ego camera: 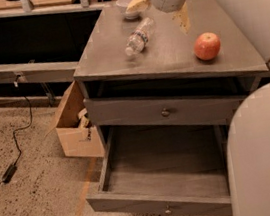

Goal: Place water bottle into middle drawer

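Observation:
The water bottle (139,38) lies on its side on the grey cabinet top (168,57), white cap toward the front left. My gripper (158,16) hovers just above and behind it, open, with one yellowish finger (138,2) reaching left and the other (182,18) pointing down to the bottle's right. It holds nothing. The middle drawer (138,200) is pulled out wide below, and its inside is bare. The upper drawer (165,111) with the round knob is shut.
A red apple (207,46) sits on the cabinet top at the right. A white bowl (126,3) stands at the back, partly behind the gripper. A cardboard box (74,124) stands on the floor left of the cabinet. My arm (263,151) fills the right foreground. Cables (9,149) lie on the floor.

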Controlling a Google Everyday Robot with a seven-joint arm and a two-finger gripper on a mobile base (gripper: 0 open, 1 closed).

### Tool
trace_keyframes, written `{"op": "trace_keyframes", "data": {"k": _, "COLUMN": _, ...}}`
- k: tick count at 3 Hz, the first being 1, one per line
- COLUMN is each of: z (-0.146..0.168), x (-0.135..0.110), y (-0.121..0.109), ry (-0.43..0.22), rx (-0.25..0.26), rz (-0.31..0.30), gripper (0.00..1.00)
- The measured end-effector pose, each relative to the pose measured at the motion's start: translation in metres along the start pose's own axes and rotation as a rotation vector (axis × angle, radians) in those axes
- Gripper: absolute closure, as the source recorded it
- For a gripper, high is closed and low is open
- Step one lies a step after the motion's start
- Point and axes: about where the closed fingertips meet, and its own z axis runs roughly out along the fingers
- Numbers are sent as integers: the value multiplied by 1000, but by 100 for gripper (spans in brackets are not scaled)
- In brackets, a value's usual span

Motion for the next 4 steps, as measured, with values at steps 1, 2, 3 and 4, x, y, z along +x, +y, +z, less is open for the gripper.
{"op": "trace_keyframes", "data": {"k": 1, "z": 32, "x": 18, "y": -9, "ry": 16, "rx": -5, "rz": 8, "gripper": 0}}
{"op": "trace_keyframes", "data": {"k": 2, "z": 62, "x": 20, "y": -17, "ry": 2, "rx": -28, "rz": -3, "gripper": 0}}
{"op": "trace_keyframes", "data": {"k": 3, "z": 88, "x": 21, "y": -18, "ry": -11, "rx": -75, "rz": -8, "gripper": 0}}
{"op": "trace_keyframes", "data": {"k": 4, "z": 110, "x": 20, "y": -17, "ry": -16, "rx": -117, "rz": 1, "gripper": 0}}
